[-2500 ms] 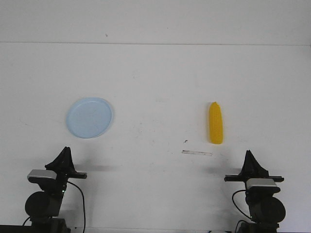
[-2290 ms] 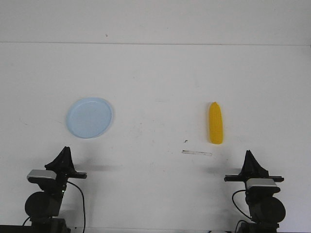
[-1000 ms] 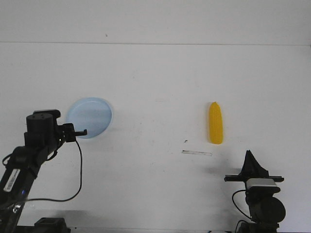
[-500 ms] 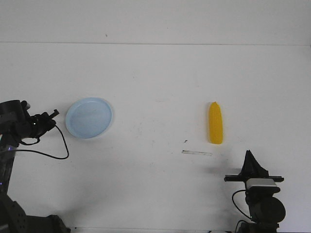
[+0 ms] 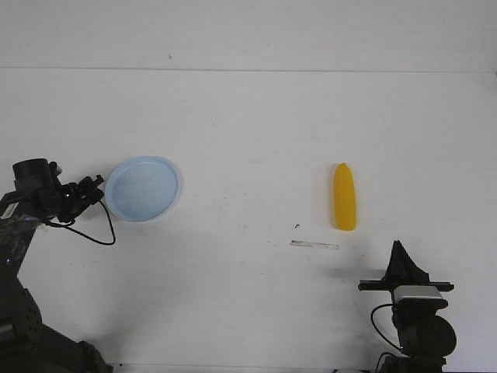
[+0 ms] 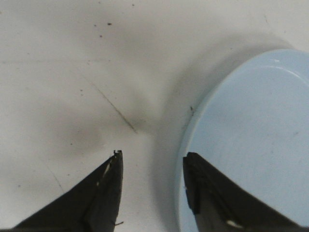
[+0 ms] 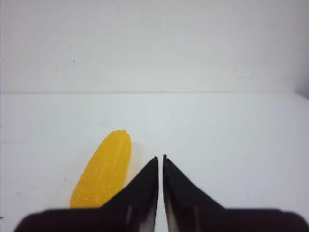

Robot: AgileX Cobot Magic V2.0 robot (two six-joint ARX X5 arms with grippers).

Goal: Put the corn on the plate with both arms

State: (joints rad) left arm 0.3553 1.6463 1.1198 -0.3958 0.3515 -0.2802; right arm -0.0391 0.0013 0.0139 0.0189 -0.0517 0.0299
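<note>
left tool (image 5: pixel 95 186): seen at the far left of the desk, reached out to the plate's left rim. Fingers (image 6: pixel 104 193) are spread apart in the left wrist view, one over bare desk, the other over the plate's edge. Nothing is held.
plate (image 5: pixel 143 188): round, shallow, pale light-blue, smooth with a slightly raised rim. Laid flat on the left half of the desk, well apart from the corn. Its rim (image 6: pixel 190 126) is shown between the spread fingers in the left wrist view.
desk (image 5: pixel 248 140): white, matte, lightly scuffed and speckled.
strip (image 5: pixel 314 245): thin pale flat piece lying on the desk just near of the corn, not touching it.
corn (image 5: pixel 345 196): bright yellow cob with bumpy kernel texture, lying flat on the right half of the desk. Long axis is run near-to-far; narrower rounded end is pointed away from the robot, blunter end toward it.
right tool (image 5: pixel 401 260): parked low at the near right edge, near of the corn, apart from it. Pointed black fingers (image 7: pixel 145 186) are brought together, only a thin slit between the tips; nothing is gripped.
</note>
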